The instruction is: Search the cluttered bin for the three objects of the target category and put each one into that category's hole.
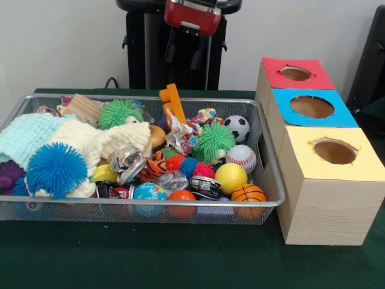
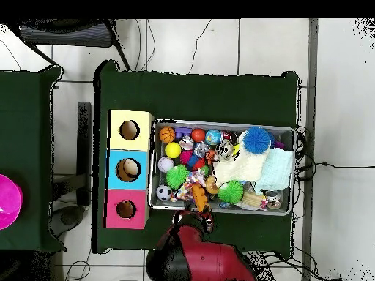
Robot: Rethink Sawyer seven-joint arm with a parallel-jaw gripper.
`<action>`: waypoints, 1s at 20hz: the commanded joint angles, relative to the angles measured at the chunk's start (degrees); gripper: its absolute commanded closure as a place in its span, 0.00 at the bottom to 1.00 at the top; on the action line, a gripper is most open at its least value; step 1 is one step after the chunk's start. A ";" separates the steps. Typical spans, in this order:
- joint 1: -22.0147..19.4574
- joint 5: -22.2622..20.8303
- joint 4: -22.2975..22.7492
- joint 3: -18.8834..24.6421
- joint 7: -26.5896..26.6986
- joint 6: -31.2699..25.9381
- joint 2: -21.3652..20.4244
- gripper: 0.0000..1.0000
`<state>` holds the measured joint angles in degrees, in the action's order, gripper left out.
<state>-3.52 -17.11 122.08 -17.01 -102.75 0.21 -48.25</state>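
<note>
The wire-mesh bin [image 1: 272, 180] sits on the green table, packed with toys; it also shows in the overhead view [image 2: 220, 124]. Among them are a soccer ball [image 1: 236, 127], a baseball [image 1: 241, 158], a yellow ball [image 1: 231, 177], a basketball [image 1: 248, 194], green spiky balls [image 1: 213, 140], a blue spiky ball [image 1: 55, 168] and knitted cloths [image 1: 90, 141]. The red-topped box's hole [image 1: 295, 73] is the farthest of three, at the right; it also shows in the overhead view [image 2: 126, 209]. My gripper [image 1: 184, 53] hangs open and empty above the bin's far rim, drawn back at the pedestal.
The blue-topped box [image 1: 311, 107] and the yellow-topped box [image 1: 334, 152] stand in a row with the red one, tight against the bin's right side. An orange wooden piece [image 1: 172, 102] sticks up above the far rim. A pink bowl [image 2: 7, 201] sits on a neighbouring table.
</note>
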 commanded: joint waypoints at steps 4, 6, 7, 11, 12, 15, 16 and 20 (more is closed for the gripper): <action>-4.18 6.53 -4.69 -3.92 -13.58 17.11 5.36 0.00; -5.45 6.55 -4.60 -2.43 -13.00 18.03 5.54 0.00; -6.28 6.20 -4.50 -1.45 -12.55 17.94 5.30 0.00; -12.67 3.75 -3.82 6.55 -12.92 16.90 4.04 0.00; -14.82 3.10 -3.26 9.53 -14.28 17.40 3.78 0.00; -21.73 1.48 -1.33 19.40 -17.54 16.94 1.81 0.00; -22.81 1.49 -1.00 21.29 -17.89 17.05 1.04 0.00; -25.47 2.73 -0.22 26.08 -17.35 17.07 0.68 0.00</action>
<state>-26.05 -13.64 122.20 -5.05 -102.79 16.93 -46.71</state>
